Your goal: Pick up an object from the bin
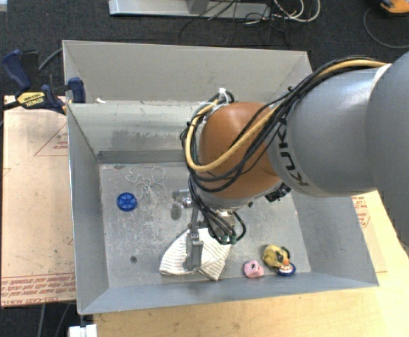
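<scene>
— Well, first entry?
— Gripper (192,257): down on a white crumpled cloth (215,260), six o'clock on the bin (85,188) floor. Whether the jaws are parted or closed, I can't make out.
— What's around it?
— Orange wrist cover (232,153), smooth and domed, looped with cables, directly above. Pink ring (253,269) and a yellow-and-blue toy (280,258), five o'clock, near the cloth. Blue round disc (125,201), nine o'clock, well apart.

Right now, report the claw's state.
Claw: open or closed cannot be told; it is down on the crumpled white cloth at the front of the bin.
</scene>
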### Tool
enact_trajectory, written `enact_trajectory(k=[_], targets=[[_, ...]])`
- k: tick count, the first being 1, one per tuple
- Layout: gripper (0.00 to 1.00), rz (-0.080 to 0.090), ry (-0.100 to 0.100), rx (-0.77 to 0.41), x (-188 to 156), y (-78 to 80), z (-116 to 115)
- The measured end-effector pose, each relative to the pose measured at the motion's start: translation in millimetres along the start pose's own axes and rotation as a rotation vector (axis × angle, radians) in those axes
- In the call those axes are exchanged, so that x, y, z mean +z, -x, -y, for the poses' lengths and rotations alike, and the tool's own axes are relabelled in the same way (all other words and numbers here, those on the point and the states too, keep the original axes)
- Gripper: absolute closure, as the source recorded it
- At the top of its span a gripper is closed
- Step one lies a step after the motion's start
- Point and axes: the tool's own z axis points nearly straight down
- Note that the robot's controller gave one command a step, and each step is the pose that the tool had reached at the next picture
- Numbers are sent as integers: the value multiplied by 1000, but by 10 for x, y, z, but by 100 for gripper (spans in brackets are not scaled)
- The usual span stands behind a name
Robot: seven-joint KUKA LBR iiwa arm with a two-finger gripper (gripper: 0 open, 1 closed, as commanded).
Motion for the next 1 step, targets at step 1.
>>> enact_trajectory(k=[1], targets=[[0,15,5,59,742,-173,-116]])
